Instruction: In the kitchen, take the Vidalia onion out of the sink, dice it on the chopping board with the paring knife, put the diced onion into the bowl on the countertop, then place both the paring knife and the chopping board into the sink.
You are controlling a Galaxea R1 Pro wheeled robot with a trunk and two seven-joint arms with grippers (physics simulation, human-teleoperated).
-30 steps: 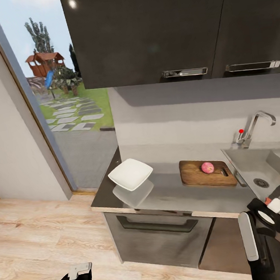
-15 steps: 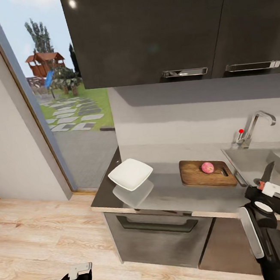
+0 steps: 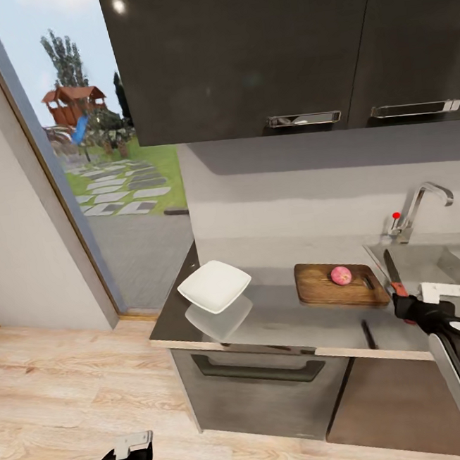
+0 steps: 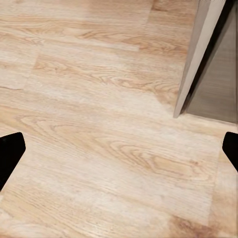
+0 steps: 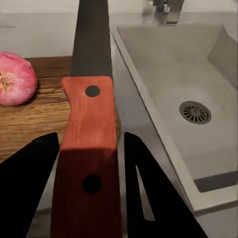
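Right wrist view: the two dark fingers [image 5: 29, 168] of the right gripper [image 5: 89, 168] sit on either side of the orange-red handle of the paring knife [image 5: 88, 124], clamping it, and its dark blade runs straight out ahead. To one side of the blade lies the Vidalia onion [image 5: 16, 79] (pinkish-red, papery skin) on the chopping board [image 5: 34, 114]; to the other side is the sink [image 5: 163, 64] with its round dark drain [image 5: 195, 112].

In the head view the right gripper [image 3: 412, 304] hangs over the near edge of the countertop [image 3: 281, 316], just beside the board's right end, the knife [image 3: 392, 273] pointing away toward the wall. The onion [image 3: 341, 275] rests toward the right part of the board [image 3: 321, 284], near the slot hole. The white bowl [image 3: 214, 285] stands well apart to the left on the same counter. The tap [image 3: 419, 210] with its red knob rises behind the basin [image 3: 417, 260].

The left gripper [image 3: 131, 446] hangs low over the wooden floor [image 3: 71, 402]; in the left wrist view its fingertips [image 4: 10, 153] stand wide apart with nothing between them.
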